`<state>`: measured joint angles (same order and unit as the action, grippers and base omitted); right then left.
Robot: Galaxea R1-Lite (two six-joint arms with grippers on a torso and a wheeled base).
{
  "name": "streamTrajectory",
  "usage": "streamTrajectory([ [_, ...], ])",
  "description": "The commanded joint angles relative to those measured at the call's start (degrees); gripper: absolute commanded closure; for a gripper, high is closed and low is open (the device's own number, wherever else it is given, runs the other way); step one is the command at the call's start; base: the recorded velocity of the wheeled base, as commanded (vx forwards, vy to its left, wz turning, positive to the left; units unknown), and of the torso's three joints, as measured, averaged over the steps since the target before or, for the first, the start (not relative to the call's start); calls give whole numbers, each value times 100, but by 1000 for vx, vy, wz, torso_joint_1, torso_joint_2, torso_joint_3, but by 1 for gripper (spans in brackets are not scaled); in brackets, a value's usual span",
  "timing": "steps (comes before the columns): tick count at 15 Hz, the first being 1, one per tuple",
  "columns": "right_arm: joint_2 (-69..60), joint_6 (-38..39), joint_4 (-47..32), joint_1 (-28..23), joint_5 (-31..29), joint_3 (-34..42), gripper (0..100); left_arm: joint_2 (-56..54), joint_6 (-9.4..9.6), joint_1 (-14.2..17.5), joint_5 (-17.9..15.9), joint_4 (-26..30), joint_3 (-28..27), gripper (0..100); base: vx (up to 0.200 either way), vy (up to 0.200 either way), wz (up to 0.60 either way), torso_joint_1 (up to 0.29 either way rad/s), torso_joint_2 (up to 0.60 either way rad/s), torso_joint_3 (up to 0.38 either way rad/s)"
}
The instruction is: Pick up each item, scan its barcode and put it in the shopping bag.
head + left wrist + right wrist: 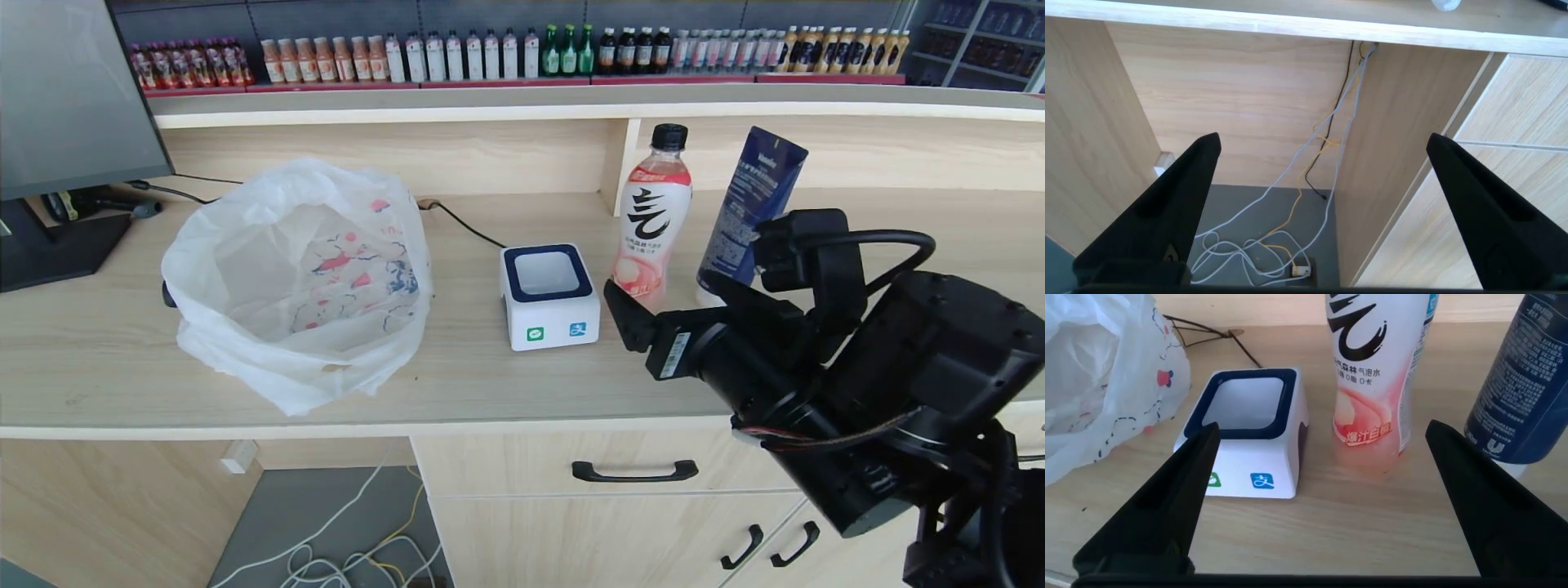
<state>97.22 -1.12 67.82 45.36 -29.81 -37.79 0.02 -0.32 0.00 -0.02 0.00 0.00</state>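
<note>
Worktop (pixel 457 376) carries four things: one white shopping bag (pixel 298 278), mouth open, at left; one scanner box (pixel 549 296) in the middle; one pink drink bottle (pixel 653 216) and one blue tube (pixel 751 204), side by side at right. Right gripper (pixel 1323 429) released, low before the bottle. Left gripper (pixel 1324 140) released, below the worktop edge, facing floor cables (pixel 1282 237).

monitor (pixel 73 90) cropped, blue tube (pixel 752 204) base partly hidden

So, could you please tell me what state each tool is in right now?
Left tool: open, empty.
Right tool: open, empty, facing the pink bottle.
</note>
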Motion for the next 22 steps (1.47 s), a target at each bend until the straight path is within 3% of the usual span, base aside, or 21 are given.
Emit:
streamTrajectory([
  [1, 104, -11, 4, -194, 98, -62, 0, -2, -3, 0, 2, 0, 0, 0, 0, 0, 0, 0, 0, 0],
  [5, 306, -336, 4, -634, 572, -492, 0, -2, -3, 0, 2, 0, 0, 0, 0, 0, 0, 0, 0, 0],
  [8, 491, -389, 4, -669, 739, -765, 0, -2, -3, 0, 2, 0, 0, 0, 0, 0, 0, 0, 0, 0],
  [22, 781, -354, 12, -1179, 1460, -818, 0, -2, -3, 0, 2, 0, 0, 0, 0, 0, 0, 0, 0, 0],
])
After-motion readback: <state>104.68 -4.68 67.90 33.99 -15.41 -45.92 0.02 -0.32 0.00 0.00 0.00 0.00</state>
